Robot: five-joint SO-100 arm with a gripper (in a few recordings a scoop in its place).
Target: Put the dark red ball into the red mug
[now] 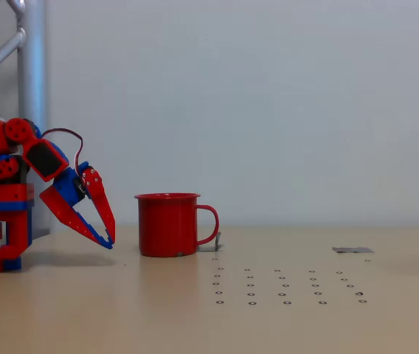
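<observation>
1. From the fixed view I see my gripper (108,237) with fingers nearly together at the tips, nothing between them, pointing down just above the table (84,310).
2. The red mug (167,224) stands upright just to its right, apart from the fingertips, handle turned away to the right.
3. I can't make out the ball anywhere.

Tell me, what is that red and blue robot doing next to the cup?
The robot's gripper hangs low over the table, just left of the red mug, with a gap between them. Its two fingers come nearly together at the tips and nothing can be seen between them. The mug stands upright with its handle pointing right. Whether anything is inside the mug cannot be told from this side view. Small rings dot the table in rows to the right.
</observation>
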